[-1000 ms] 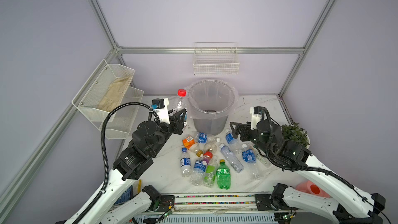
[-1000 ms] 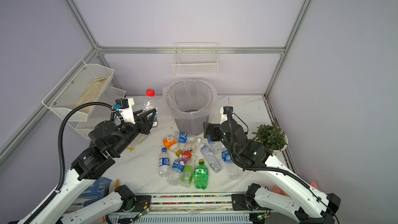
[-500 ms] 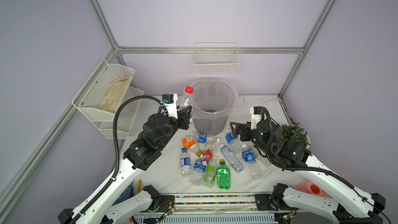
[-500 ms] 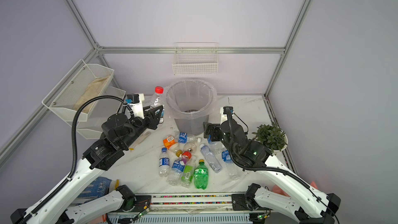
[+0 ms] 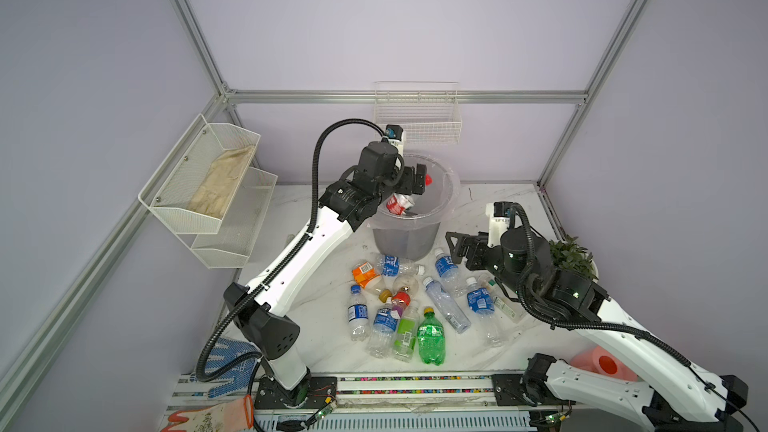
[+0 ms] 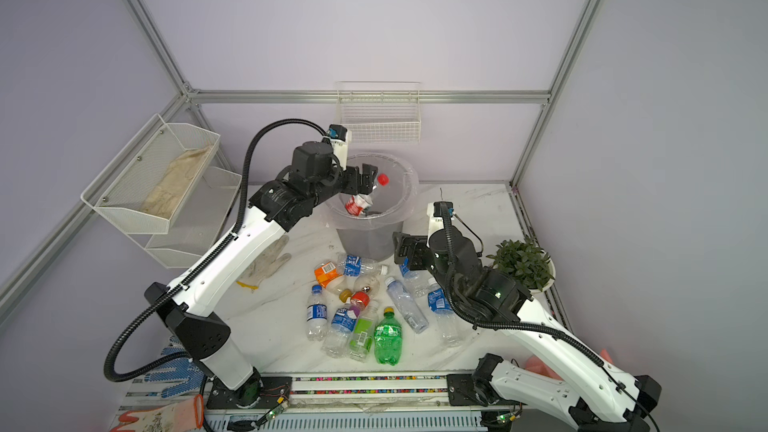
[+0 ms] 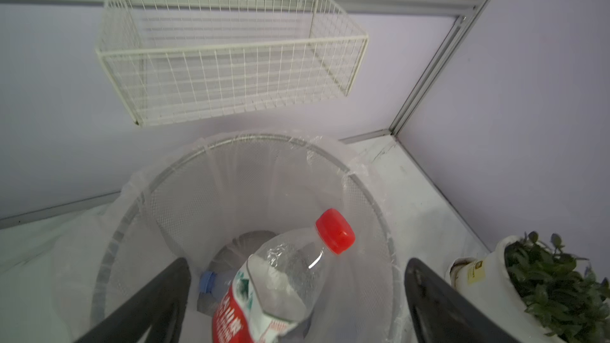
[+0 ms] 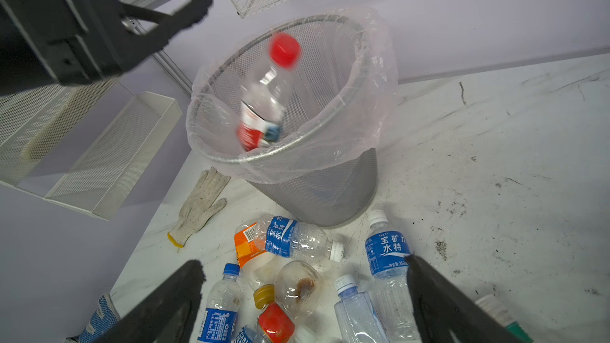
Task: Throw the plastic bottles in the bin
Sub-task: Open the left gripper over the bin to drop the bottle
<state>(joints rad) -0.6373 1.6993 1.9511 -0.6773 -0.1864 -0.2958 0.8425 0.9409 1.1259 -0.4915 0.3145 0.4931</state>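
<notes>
Your table [image 5: 490,218] is white, with grey scratches and dirt marks on it. The grey bin [image 5: 405,241] stands on it near the back, with a clear bag folded over its rim. Just in front of the bin the plastic bottles [image 5: 446,311] lie in a heap, and many of them touch. You can pick out a green bottle [image 5: 431,338] at the front, an orange-labelled bottle [image 5: 363,274] close to the bin, and a blue-labelled bottle [image 5: 358,317] on the left of the heap. A white glove [image 6: 266,263] lies flat, left of the bottles. A white plant pot [image 7: 472,278] stands at the right edge. A pink thing [image 5: 598,365] sits at the front right corner, partly hidden.
</notes>
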